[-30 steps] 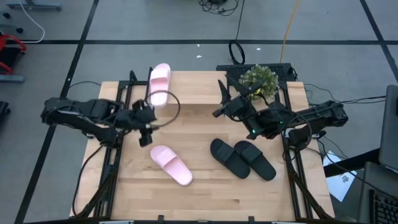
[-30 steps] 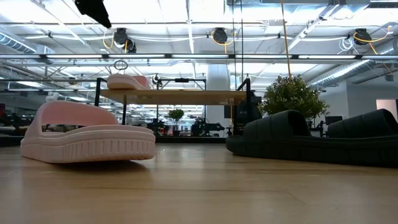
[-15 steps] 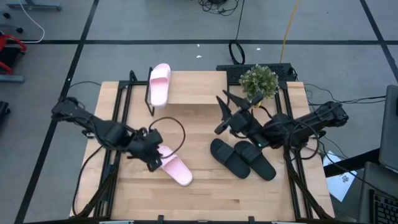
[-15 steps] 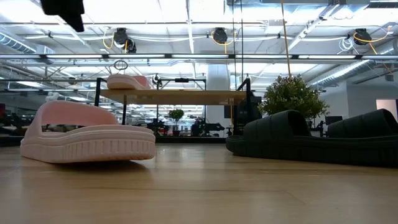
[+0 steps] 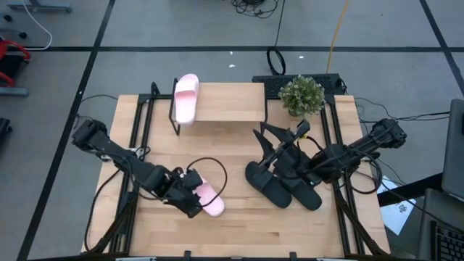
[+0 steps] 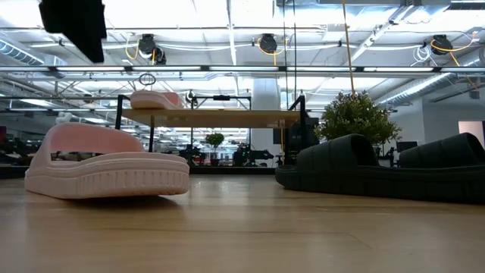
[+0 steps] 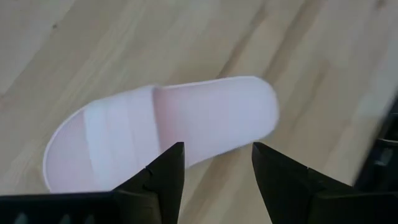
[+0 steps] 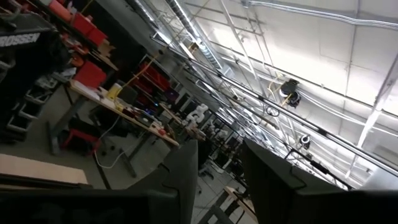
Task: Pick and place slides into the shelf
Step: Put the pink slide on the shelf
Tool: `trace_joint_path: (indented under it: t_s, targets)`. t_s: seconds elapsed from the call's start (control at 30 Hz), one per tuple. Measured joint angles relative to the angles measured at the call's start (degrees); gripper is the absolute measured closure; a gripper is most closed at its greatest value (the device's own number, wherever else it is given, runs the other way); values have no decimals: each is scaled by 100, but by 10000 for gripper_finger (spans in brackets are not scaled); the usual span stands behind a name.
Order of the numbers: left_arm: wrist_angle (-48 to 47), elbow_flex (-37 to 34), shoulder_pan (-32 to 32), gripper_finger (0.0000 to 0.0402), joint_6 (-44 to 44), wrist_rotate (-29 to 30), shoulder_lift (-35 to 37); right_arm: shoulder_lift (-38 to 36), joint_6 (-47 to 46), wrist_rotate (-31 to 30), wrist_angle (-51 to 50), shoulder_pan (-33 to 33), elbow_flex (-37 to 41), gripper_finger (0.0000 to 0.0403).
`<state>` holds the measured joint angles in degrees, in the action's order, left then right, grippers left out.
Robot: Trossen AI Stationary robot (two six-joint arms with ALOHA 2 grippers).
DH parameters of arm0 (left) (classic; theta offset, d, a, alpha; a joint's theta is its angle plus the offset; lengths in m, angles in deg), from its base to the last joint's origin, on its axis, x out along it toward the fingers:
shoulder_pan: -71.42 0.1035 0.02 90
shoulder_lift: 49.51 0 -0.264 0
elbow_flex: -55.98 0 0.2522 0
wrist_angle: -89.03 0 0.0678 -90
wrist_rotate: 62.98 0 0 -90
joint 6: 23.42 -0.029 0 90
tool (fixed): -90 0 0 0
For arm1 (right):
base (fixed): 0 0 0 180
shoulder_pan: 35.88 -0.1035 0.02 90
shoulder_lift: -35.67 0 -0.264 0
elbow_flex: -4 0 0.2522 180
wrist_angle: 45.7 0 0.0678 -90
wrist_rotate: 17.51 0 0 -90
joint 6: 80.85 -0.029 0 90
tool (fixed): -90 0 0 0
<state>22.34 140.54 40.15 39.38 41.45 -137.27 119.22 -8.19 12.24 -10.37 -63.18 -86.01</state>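
Note:
One pink slide (image 5: pixel 212 203) lies sole-down on the tabletop; it also fills the left wrist view (image 7: pixel 161 121) and the left of the low view (image 6: pixel 106 163). My left gripper (image 5: pixel 193 194) hangs open just above it, pointing steeply down, its fingers (image 7: pixel 166 171) apart and clear of it. A second pink slide (image 5: pixel 186 98) rests on the left end of the shelf (image 5: pixel 232 103). Two black slides (image 5: pixel 267 185) (image 5: pixel 299 188) lie side by side at the right. My right gripper (image 5: pixel 262 138) stands open above them, tilted upward.
A small potted plant (image 5: pixel 301 94) stands at the far right, beside the shelf. Black frame rails (image 5: pixel 134 181) run along both table sides. Bare wood (image 5: pixel 239 225) spreads along the near edge, and the shelf's board right of the pink slide is bare.
My left gripper has swung from beside the shelf toward the table's near edge and come down over the pink slide on the table, rolling as it went. My right arm has swung a little toward the near edge, above the black slides. No slide has moved.

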Motion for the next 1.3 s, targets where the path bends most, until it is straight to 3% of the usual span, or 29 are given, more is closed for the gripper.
trace_joint_path:
  t_s: [0.43,0.7,1.3]
  targets:
    - [-15,0,7,220,439,84,-773,0,0,-3,-230,-132,0,287]
    - [-174,-4,44,220,688,514,-871,0,0,-2,-231,-132,0,287]
    - [-694,-7,151,220,535,161,-939,0,-153,24,-233,-128,0,287]
